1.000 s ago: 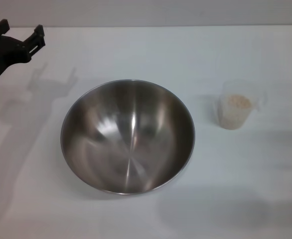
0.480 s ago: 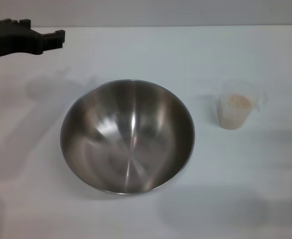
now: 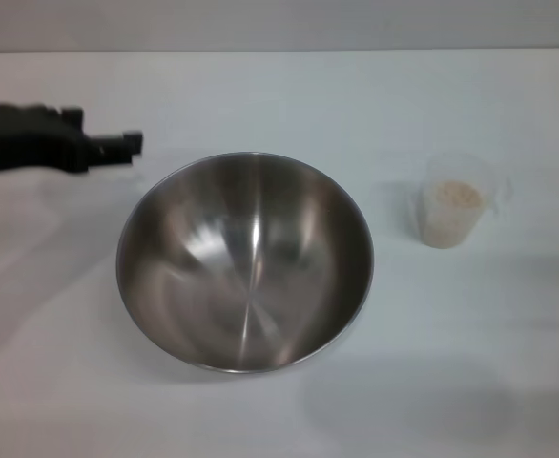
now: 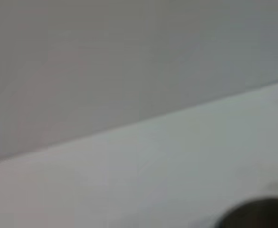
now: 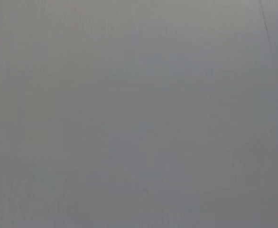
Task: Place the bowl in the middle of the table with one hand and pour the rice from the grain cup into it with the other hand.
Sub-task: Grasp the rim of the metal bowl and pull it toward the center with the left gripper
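left hand beside bowl

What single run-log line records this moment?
left gripper: beside large steel bowl rim | bowl: empty | clear plastic cup: rice inside | right gripper: unseen

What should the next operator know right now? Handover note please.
Left gripper: above the table, just off the bowl's far-left rim, not touching it.
Right gripper: out of view.
Bowl: near table centre, empty.
Cup: upright to the bowl's right, apart from it, rice inside.
Done: nothing poured; bowl sits roughly central already.
Left: left grips the bowl, right fetches the cup and pours.
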Tool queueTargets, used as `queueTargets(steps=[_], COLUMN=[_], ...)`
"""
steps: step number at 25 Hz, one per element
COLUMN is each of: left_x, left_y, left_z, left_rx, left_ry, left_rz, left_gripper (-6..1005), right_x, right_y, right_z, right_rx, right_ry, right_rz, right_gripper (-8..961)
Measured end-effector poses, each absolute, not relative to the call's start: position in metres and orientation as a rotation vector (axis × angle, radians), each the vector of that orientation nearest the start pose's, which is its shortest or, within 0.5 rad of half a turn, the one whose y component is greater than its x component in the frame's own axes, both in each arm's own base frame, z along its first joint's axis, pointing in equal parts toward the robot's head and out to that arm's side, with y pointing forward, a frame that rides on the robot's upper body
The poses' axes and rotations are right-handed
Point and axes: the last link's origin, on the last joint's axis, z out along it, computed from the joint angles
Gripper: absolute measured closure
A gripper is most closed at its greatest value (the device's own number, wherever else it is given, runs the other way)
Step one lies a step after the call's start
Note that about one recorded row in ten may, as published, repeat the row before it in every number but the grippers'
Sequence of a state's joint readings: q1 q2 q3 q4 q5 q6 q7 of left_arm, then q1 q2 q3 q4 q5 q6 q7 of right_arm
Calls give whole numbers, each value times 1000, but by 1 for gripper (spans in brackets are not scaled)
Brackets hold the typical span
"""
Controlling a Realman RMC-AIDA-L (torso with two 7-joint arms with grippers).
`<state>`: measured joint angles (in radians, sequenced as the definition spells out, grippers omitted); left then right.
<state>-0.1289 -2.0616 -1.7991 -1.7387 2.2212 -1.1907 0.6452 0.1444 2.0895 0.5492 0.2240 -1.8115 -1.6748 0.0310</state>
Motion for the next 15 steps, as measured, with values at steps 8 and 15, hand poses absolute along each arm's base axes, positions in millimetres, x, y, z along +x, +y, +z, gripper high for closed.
queueTargets(steps=[8, 15], left_x=[-208, -218], left_y=[302, 301], left_z=[40, 30], left_rx=[-2376, -2389], left_ry=[-928, -952], left_rz=[-175, -150], left_gripper=[179, 180], right_x=[357, 357], right_y=[211, 212], right_z=[29, 27], right_rx=[-1173, -1183], right_ry=[388, 390], right_rz=[758, 761], right_gripper=[112, 112])
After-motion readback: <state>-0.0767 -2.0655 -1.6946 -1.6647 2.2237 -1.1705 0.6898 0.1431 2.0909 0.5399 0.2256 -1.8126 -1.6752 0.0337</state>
